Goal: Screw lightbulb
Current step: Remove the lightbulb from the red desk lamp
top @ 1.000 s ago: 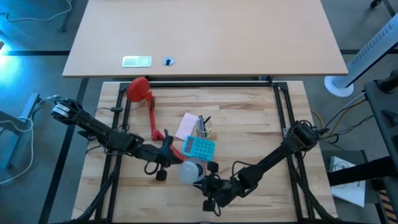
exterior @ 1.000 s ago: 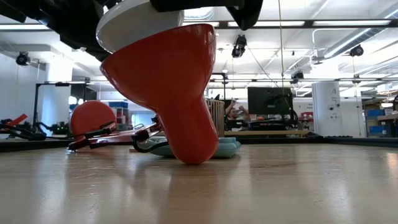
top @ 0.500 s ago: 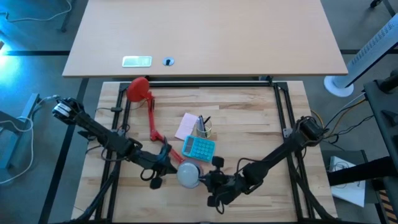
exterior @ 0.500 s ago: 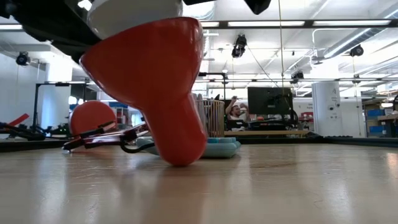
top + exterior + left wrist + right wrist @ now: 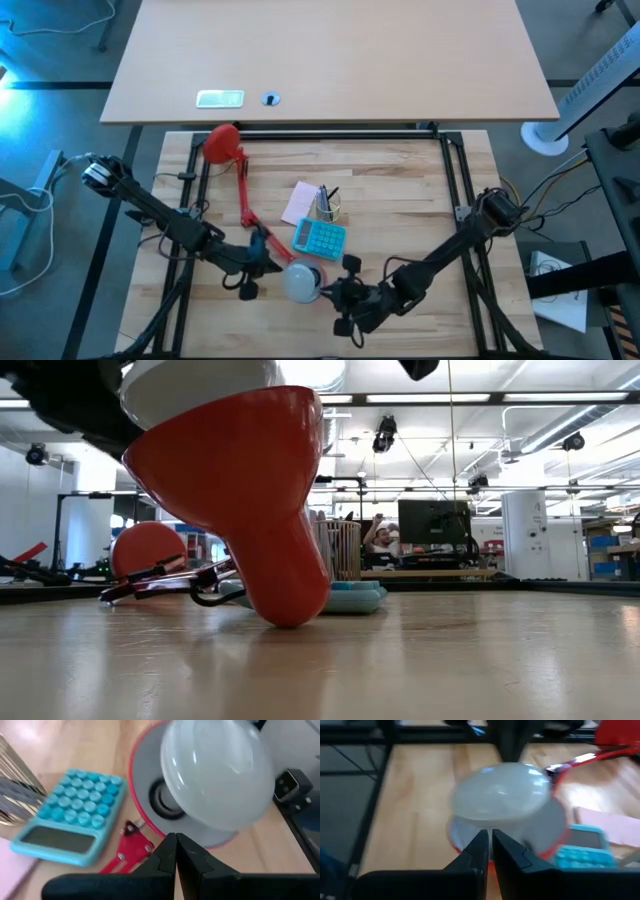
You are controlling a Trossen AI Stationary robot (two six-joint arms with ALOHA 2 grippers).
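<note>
The lightbulb (image 5: 216, 775) sat dome-up in the mouth of the red lamp shade (image 5: 240, 490), over the socket (image 5: 162, 800), its long axis apparently a little tilted off the socket's. Both arms flanked it at the desk's (image 5: 400, 220) near edge. The left pincer (image 5: 176, 851) and right pincer (image 5: 489, 846) each showed fingers pressed together, gripping nothing, just beside the bulb.

The lightbulb (image 5: 217, 775) looked like smooth, glossy frosted glass or plastic; the lamp shade (image 5: 240, 490) had a glossy red plastic-like outside and a matt white inside; the table (image 5: 400, 210) was pale planked wood with a satin sheen; the calculator (image 5: 70, 810) looked matt turquoise plastic.
</note>
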